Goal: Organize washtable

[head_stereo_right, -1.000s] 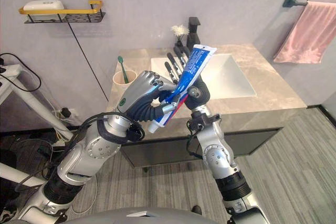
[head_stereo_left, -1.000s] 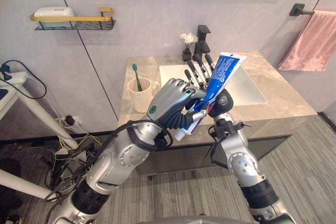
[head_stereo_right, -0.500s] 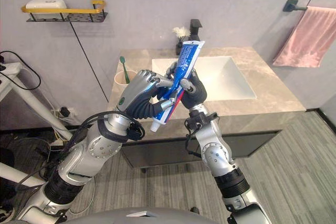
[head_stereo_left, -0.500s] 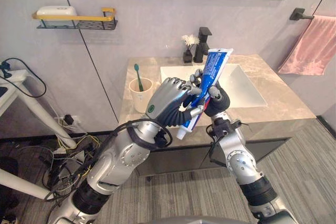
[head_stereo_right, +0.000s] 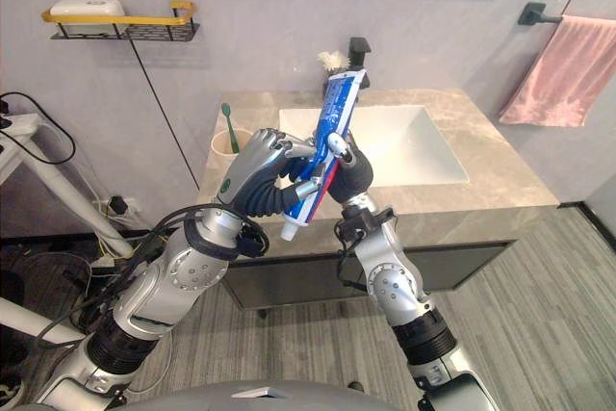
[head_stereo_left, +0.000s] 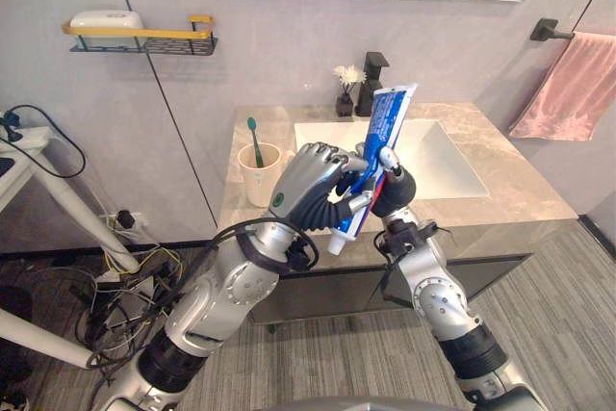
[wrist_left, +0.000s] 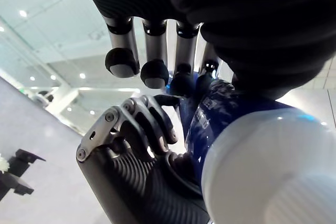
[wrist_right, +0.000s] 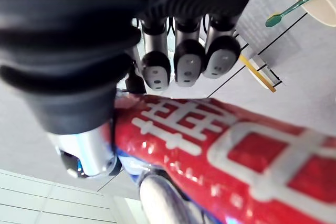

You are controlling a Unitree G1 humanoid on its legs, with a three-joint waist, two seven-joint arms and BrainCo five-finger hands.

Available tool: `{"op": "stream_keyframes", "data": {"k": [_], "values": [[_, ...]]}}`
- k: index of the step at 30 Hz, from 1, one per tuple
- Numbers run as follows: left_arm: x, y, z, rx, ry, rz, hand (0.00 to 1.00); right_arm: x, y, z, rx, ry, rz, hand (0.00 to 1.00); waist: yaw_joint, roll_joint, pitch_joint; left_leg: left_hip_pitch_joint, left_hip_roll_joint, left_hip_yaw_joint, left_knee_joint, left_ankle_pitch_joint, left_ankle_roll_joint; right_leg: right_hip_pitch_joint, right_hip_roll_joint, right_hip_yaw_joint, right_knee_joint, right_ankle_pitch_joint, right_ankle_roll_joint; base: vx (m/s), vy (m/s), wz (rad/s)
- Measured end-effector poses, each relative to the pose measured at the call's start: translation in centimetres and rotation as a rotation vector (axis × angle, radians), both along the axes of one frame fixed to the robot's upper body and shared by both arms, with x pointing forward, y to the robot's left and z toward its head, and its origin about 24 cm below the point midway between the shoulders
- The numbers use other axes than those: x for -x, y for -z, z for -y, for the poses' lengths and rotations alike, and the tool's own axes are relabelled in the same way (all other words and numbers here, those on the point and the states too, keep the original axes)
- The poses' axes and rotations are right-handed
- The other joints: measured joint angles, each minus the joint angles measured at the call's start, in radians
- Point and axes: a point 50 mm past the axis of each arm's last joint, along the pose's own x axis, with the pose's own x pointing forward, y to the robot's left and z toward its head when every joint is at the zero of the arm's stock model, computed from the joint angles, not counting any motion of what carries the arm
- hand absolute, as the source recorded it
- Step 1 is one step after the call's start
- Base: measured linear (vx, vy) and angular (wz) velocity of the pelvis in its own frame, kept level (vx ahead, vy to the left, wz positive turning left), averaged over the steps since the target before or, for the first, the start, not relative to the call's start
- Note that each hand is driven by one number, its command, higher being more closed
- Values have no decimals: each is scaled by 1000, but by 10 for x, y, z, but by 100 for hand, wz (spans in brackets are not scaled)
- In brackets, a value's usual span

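A blue and red toothpaste tube (head_stereo_left: 385,127) with a white cap (head_stereo_left: 335,245) is held upright and tilted in the air before the washtable (head_stereo_left: 510,180). My left hand (head_stereo_left: 306,185) is shut on its lower part near the cap. From the other side, my right hand (head_stereo_left: 393,185) has its fingers curled round the same tube. The left wrist view has the tube (wrist_left: 226,119) under my left fingers (wrist_left: 152,72), with the right hand (wrist_left: 136,145) wrapped beside it. In the right wrist view the right fingers (wrist_right: 186,59) lie over the tube's red part (wrist_right: 220,145).
A cream cup (head_stereo_left: 258,172) holding a green toothbrush (head_stereo_left: 251,140) stands left of the white sink (head_stereo_left: 433,156). A black faucet (head_stereo_left: 371,79) and a small flower vase (head_stereo_left: 344,93) are behind it. A wall shelf (head_stereo_left: 135,38) carries a soap box (head_stereo_left: 100,19); a pink towel (head_stereo_left: 573,84) hangs at right.
My right hand's fingers, straight behind the tube a second ago, have curled round it. The tube has swung more upright; the left hand keeps its hold.
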Motion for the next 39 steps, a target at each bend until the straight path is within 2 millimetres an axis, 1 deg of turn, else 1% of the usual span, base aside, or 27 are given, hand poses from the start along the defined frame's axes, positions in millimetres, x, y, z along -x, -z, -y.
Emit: {"op": "stream_keyframes", "data": {"k": [3, 4, 14, 18, 23, 26, 29, 30, 33, 36, 39], "values": [[-1, 0, 0, 10, -1, -2, 100, -1, -3, -1, 3, -4, 10, 100, 0, 0, 0, -1, 0, 1, 0, 0, 0, -1, 0, 0, 0, 0, 0, 0, 0, 0], [-1, 0, 0, 11, -2, -5, 0, -1, -3, -1, 4, -3, 9, 100, 0, 0, 0, -1, 0, 1, 0, 0, 0, -1, 0, 0, 0, 0, 0, 0, 0, 0], [-4, 7, -1, 6, -18, -36, 0, -3, -2, 6, 26, 21, 3, 100, 0, 3, 0, -3, 1, 8, 0, 0, 0, -7, 1, 6, 0, 0, 0, 0, 0, 0], [-3, 12, -5, 5, -35, -60, 0, -4, -1, 7, 34, 28, -16, 100, 0, 13, -4, -3, 1, 10, -1, -1, 0, -8, 1, 9, 0, 0, 0, 0, 0, 0], [-4, 10, -10, 7, -51, -46, 0, -5, -2, 10, 28, 42, -15, 100, 1, 20, -3, -1, 2, 11, -2, -1, 0, -7, 2, 11, 0, -1, -1, 0, 0, 0], [-5, 10, -21, 14, -104, -46, 0, -7, -4, 15, 14, 68, -10, 100, 0, 22, -2, 2, 3, 18, -3, -1, -1, -7, 3, 16, 0, -3, -3, -5, -1, -6], [-7, 10, -39, 33, -191, -50, 0, -7, -3, 23, 9, 98, -18, 100, 1, 23, -1, 3, 4, 20, -6, -1, -1, -8, 5, 18, 0, -3, -4, 0, -1, -1], [-7, 10, -42, 37, -205, -48, 0, -7, -2, 24, 9, 102, -19, 100, 1, 24, -1, 3, 4, 20, -6, -1, -1, -8, 5, 18, 0, -3, -4, 0, 0, 0], [-3, 4, -52, 58, -248, -20, 0, -7, 0, 26, 13, 115, -25, 100, 2, 26, 0, 5, 5, 20, -9, -1, -1, -8, 5, 17, 0, -4, -5, 0, 0, 0], [-1, -1, -60, 74, -284, 3, 0, -4, 8, 33, 11, 142, -55, 100, 11, 26, 1, 5, 5, 15, -12, -1, -1, -7, 5, 14, 0, -3, -5, 13, -1, 3], [2, 3, -73, 85, -353, -11, 0, -5, 8, 37, 10, 160, -59, 100, 13, 27, 1, 5, 5, 8, -15, 0, -1, -6, 5, 9, 0, -4, -5, 18, -4, 5]]}}
